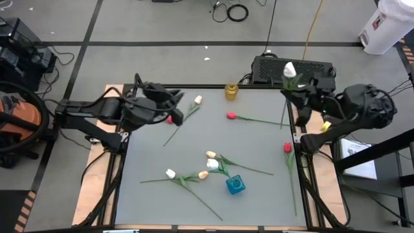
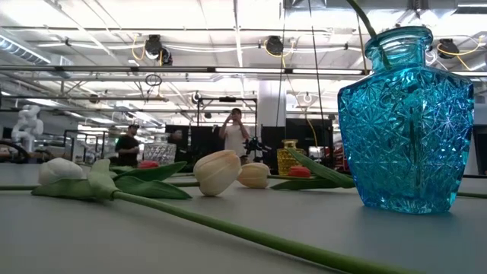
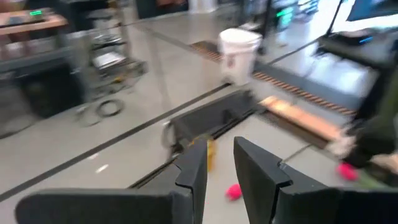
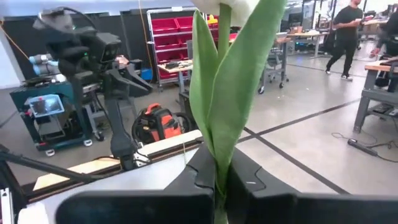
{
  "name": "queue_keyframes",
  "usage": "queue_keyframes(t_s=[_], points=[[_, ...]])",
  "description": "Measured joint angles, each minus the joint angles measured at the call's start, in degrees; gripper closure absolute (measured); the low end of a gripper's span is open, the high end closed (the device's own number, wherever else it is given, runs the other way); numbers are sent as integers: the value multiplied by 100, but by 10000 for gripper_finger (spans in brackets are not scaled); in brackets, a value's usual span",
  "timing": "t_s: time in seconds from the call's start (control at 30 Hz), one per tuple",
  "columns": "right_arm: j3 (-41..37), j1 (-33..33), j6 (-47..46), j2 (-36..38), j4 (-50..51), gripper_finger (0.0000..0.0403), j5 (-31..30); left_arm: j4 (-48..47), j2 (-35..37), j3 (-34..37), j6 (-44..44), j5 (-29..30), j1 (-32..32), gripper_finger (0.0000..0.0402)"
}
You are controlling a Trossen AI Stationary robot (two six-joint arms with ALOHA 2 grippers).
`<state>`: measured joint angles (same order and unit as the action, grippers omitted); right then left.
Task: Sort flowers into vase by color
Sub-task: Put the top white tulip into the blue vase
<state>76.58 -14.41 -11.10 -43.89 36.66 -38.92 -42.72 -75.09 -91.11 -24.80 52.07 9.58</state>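
Observation:
My right gripper (image 1: 299,87) is above the table's far right corner, shut on a white flower (image 1: 289,69) that stands upright. My left gripper (image 1: 180,103) hangs open over the far left of the table with nothing between its fingers (image 3: 221,155). A red head (image 1: 169,118) shows just beside it, its stem hidden. On the table lie a white flower (image 1: 197,100), two red flowers (image 1: 231,116) (image 1: 288,147), and white and cream flowers (image 1: 207,165) by the blue vase (image 1: 235,185). A green stem (image 2: 361,19) rises from that vase's mouth. A yellow vase (image 1: 231,91) stands at the far edge. My right gripper pinches the white flower's stem and leaves (image 4: 219,163) between its two fingers, well below the head. The fingers come level and lie across the stem. The flower stands upright above them, its head (image 4: 227,6) on top, lifted clear of the table.
A black box (image 1: 294,68) sits beyond the table's far edge, behind my right gripper. Bare grey table (image 1: 162,207) lies at the near left. An orange vacuum (image 1: 16,123) stands on the floor at the left. People stand in the room beyond (image 2: 236,129).

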Motion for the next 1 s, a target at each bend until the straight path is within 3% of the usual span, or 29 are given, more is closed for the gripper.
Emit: queue_keyframes(t_s=[0.4, 0.67, 0.8, 1.0], points=[[-4, 0, -196, 583, 1047, 402, 221, -3606, 179, 2, -3551, 1445, 834, 315], [-598, 0, -460, 848, 1005, 402, 513, -4687, 239, 565, -5645, 1715, 1392, 315], [-1396, 2, -745, 1065, 317, 402, 827, -4704, 247, 926, -6161, 1721, 1581, 315], [-2675, 0, -882, 1240, -1740, 402, 1300, -4721, 308, 1497, -7019, 1721, 1869, 315]])
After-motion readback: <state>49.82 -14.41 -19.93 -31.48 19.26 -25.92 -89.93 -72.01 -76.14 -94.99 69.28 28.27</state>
